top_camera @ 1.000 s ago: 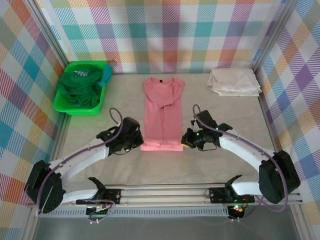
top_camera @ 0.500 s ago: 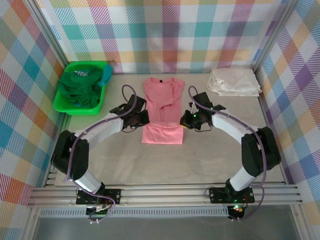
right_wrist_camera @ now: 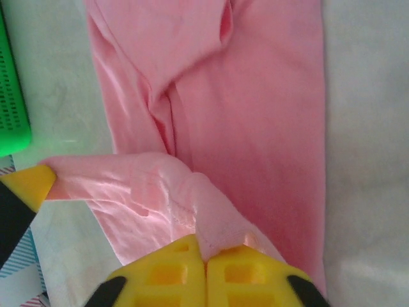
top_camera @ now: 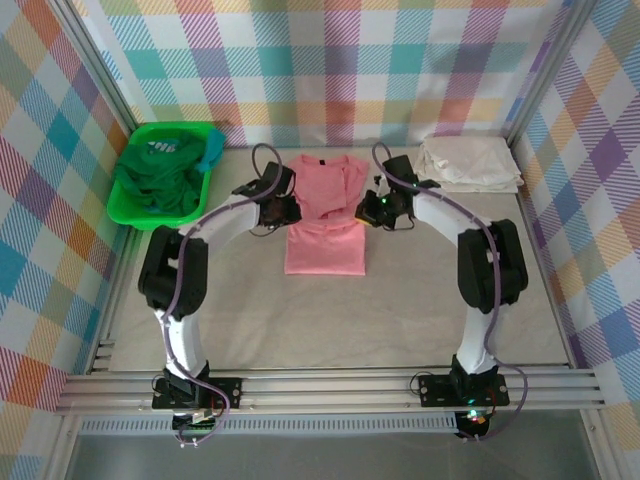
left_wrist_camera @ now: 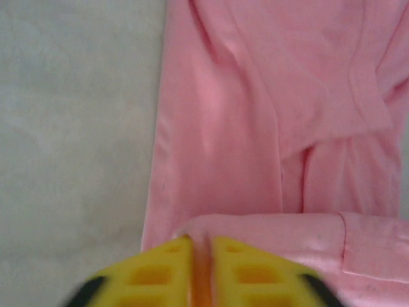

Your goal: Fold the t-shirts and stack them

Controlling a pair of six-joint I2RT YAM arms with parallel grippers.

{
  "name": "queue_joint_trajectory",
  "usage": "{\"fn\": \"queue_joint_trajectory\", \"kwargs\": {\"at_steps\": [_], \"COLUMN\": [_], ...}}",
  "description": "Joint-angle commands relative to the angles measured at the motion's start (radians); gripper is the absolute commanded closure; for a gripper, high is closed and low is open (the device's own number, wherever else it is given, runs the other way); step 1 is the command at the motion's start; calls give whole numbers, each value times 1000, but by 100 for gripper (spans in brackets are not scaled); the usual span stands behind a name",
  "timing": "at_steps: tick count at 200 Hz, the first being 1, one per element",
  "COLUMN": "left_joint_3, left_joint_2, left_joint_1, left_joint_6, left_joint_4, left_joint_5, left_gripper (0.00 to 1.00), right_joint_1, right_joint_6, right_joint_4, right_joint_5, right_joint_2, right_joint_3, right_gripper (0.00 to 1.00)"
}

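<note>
The salmon-pink t-shirt [top_camera: 325, 225] lies in the middle of the table, its lower half lifted and doubled over toward the collar. My left gripper [top_camera: 287, 212] is starting to open at the hem's left corner, and in the left wrist view its yellow fingers [left_wrist_camera: 156, 275] have pink cloth [left_wrist_camera: 255, 160] between them. On the hem's right corner my right gripper [top_camera: 366, 209] is shut; its fingertips [right_wrist_camera: 172, 272] clamp the folded edge [right_wrist_camera: 211, 217]. A folded cream-white t-shirt [top_camera: 468, 163] rests at the back right. Dark green and teal shirts [top_camera: 160, 180] fill the bin.
A bright green plastic bin [top_camera: 138, 216] stands at the back left; its wall [right_wrist_camera: 13, 121] appears in the right wrist view. Checked walls enclose the table on three sides. Bare table surface [top_camera: 350, 320] stretches in front of the pink shirt.
Both grippers have carried the pink shirt's hem away from the table's near edge toward the collar, so the shirt has shortened into a half fold.
</note>
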Motion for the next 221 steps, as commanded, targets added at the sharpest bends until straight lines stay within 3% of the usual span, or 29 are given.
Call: {"fn": "queue_joint_trajectory", "kwargs": {"at_steps": [1,15,29,70,96,122,167,221], "left_joint_3": [221,401,443,-153,-455,-616,-643,-637], "left_joint_2": [137,210,171,-240,-358,-412,-352,-309], "left_joint_1": [47,56,48,-14,-38,-47,-60,-83], "left_joint_6": [54,86,93,33,-65,-92,-99,-116], "left_joint_4": [-82,-182,-228,68,178,257,270,295], "left_joint_5": [-12,-9,-41,-63,4,81,149,133], "left_gripper": [56,47,46,48,50,54,62,61], "right_joint_1": [-40,-63,-71,-30,32,45,49,52], "right_joint_6": [-15,-4,-10,-34,-73,-78,-49,-37], "right_joint_4": [-91,-198,-193,25,71,77,120,163], "right_joint_5": [-28,-22,-9,-27,-4,-7,-33,-42], "right_joint_2": [131,192,148,-222,-378,-452,-420,-405], "right_joint_3": [209,341,316,-156,-384,-516,-583,-583], "right_gripper": [68,57,56,57,56,54,55,56]}}
